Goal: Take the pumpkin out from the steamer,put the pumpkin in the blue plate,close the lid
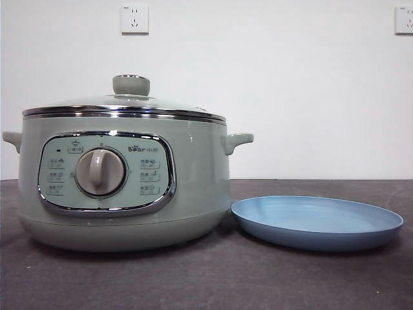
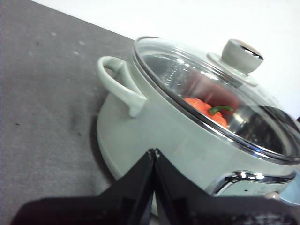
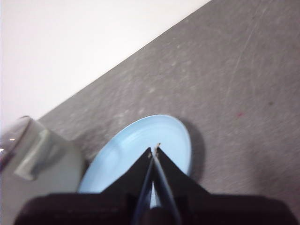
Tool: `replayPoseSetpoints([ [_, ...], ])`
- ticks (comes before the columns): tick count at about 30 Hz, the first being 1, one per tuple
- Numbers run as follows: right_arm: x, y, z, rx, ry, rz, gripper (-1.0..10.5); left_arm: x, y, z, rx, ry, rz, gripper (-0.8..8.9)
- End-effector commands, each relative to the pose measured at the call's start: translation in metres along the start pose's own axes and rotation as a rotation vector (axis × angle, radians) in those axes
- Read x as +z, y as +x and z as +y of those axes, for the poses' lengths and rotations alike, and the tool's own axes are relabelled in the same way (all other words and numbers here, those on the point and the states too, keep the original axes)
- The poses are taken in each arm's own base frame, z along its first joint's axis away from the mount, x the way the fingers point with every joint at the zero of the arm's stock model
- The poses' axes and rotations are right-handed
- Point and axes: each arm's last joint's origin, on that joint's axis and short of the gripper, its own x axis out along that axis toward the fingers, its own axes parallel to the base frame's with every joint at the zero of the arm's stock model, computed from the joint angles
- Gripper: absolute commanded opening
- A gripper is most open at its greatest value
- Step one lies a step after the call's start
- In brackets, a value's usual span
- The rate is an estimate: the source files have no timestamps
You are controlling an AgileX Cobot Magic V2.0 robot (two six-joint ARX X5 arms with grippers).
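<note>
The sage-green steamer (image 1: 122,181) stands at the left of the table with its glass lid (image 1: 129,103) on it. In the left wrist view the pumpkin (image 2: 204,108) shows orange-red inside the steamer (image 2: 154,136), under the lid (image 2: 211,89). The blue plate (image 1: 316,221) lies empty to the right of the steamer. My left gripper (image 2: 153,152) is shut and empty, above and beside the steamer's handle side. My right gripper (image 3: 154,149) is shut and empty, off to the side of the blue plate (image 3: 136,145), pointing toward it. Neither arm shows in the front view.
The table has a dark grey cloth (image 1: 206,278). A white wall with two sockets (image 1: 134,18) stands behind. The steamer's side handle (image 2: 119,84) juts out toward my left gripper. Part of the steamer (image 3: 37,159) shows beside the plate in the right wrist view.
</note>
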Motion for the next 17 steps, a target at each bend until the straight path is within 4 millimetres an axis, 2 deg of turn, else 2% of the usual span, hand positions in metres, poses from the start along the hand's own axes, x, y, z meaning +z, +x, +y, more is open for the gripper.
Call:
replayPoseSetpoints([
  [1, 0.005, -0.002, 0.005, 0.058, 0.046, 0.013, 0.0, 0.005, -0.002, -0.003, -0.010, -0.051, -0.015, -0.08],
  [5, 0.018, -0.009, 0.016, 0.116, 0.043, 0.002, -0.1, 0.024, -0.011, -0.014, 0.017, -0.037, -0.065, -0.08],
  [10, 0.044, -0.022, 0.036, 0.135, 0.022, -0.021, -0.1, 0.054, -0.026, -0.032, 0.064, 0.004, -0.114, -0.08],
  [17, 0.085, -0.033, 0.065, 0.132, -0.087, -0.026, -0.1, 0.094, -0.025, -0.050, 0.075, 0.091, -0.092, -0.08],
])
